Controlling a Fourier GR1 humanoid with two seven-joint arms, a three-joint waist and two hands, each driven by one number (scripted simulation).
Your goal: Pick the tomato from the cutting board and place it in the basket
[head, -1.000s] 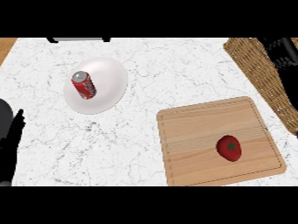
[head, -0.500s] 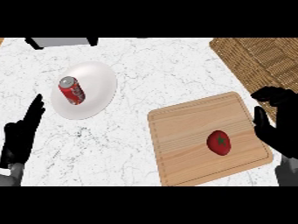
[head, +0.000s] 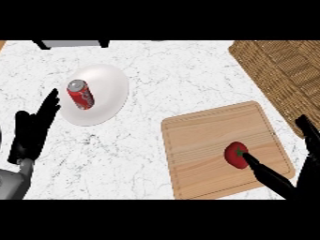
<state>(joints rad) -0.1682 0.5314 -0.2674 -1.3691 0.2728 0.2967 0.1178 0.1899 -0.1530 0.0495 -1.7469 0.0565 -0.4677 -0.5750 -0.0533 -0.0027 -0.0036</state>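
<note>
Right robot hand (head: 315,161), fingers spread and holding nothing, has one fingertip just beside the tomato (head: 236,154) on the cutting board (head: 197,154). Round, smooth, probably soft: best cupped around its sides. Basket (head: 290,70) lies far right.

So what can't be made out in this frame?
- Basket, head view: cut off by the right edge, so its full extent is unseen.
- Tomato: lower right part hidden behind the right hand.
- Can on the plate: label too small to read.
</note>
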